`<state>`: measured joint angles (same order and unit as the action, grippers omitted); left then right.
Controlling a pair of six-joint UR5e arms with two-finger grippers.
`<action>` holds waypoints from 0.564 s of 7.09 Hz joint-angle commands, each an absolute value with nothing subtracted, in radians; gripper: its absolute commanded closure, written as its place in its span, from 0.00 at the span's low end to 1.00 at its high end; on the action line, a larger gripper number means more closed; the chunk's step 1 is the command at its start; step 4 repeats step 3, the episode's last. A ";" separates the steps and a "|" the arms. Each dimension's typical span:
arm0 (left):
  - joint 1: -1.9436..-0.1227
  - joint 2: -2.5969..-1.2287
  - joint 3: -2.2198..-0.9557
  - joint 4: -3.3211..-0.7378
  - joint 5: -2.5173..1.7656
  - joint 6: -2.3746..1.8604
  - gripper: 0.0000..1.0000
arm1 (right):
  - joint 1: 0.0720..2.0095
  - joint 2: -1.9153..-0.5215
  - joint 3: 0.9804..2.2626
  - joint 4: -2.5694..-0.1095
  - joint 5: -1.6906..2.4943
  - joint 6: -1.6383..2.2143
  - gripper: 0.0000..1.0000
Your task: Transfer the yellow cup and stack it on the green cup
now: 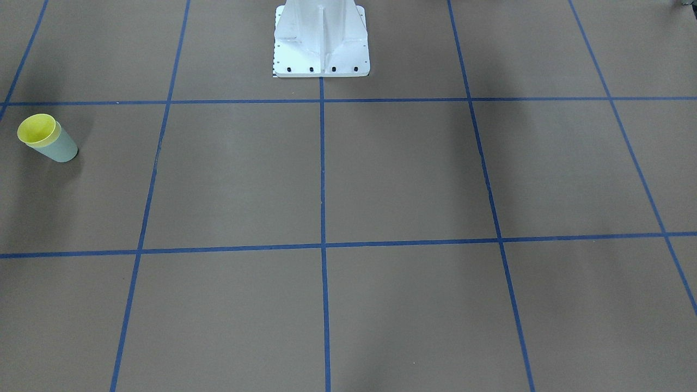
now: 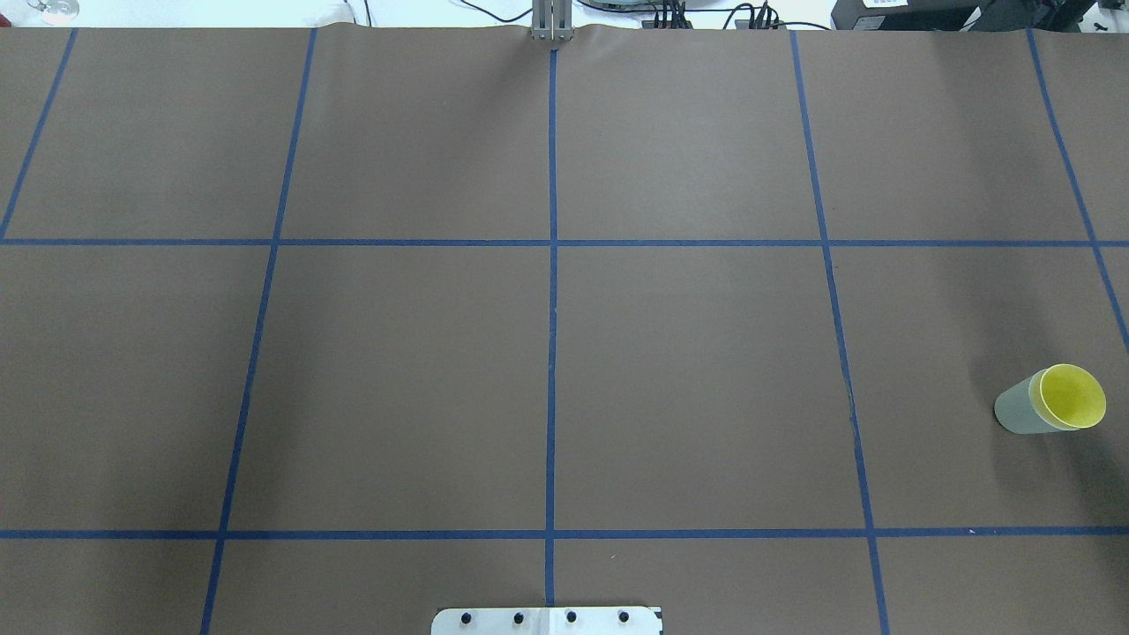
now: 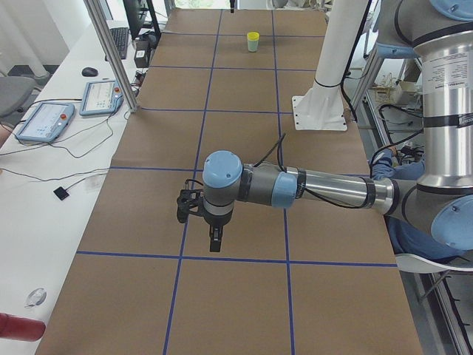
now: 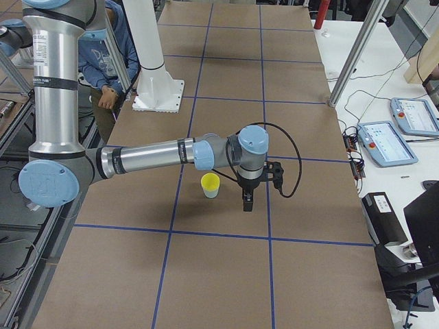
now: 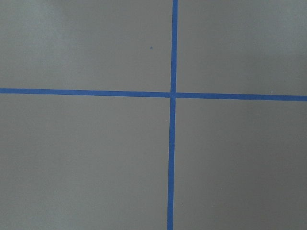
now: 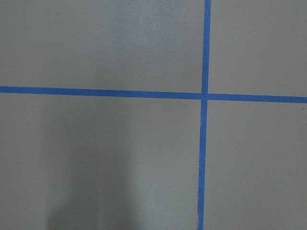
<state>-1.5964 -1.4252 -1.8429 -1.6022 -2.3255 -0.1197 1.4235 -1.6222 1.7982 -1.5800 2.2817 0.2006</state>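
Note:
The yellow cup (image 1: 37,129) sits nested inside the green cup (image 1: 61,147), both upright on the brown table at the robot's far right. The stack also shows in the overhead view, yellow cup (image 2: 1072,396) inside green cup (image 2: 1019,411), and in the right side view (image 4: 210,185). My right gripper (image 4: 247,203) points down just beside the stack, apart from it. My left gripper (image 3: 214,242) points down over the table's other end, far from the cups. Both grippers show only in the side views, so I cannot tell if they are open or shut. The wrist views show only the table.
The white robot pedestal (image 1: 321,43) stands at the table's near-robot edge. Blue tape lines (image 2: 551,265) grid the brown table. Metal posts (image 4: 353,55) and teach pendants (image 4: 387,140) stand on the side bench. A seated person (image 4: 103,62) is behind the robot.

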 commanded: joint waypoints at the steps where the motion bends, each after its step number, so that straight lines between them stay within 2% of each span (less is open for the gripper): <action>1: -1.595 -1.425 -1.845 -1.598 -2.326 -0.120 0.00 | 1.424 -1.621 1.787 -1.580 2.281 0.201 0.00; 4: -1.595 -1.424 -1.842 -1.604 -2.327 -0.120 0.00 | 1.424 -1.620 1.784 -1.578 2.283 0.201 0.00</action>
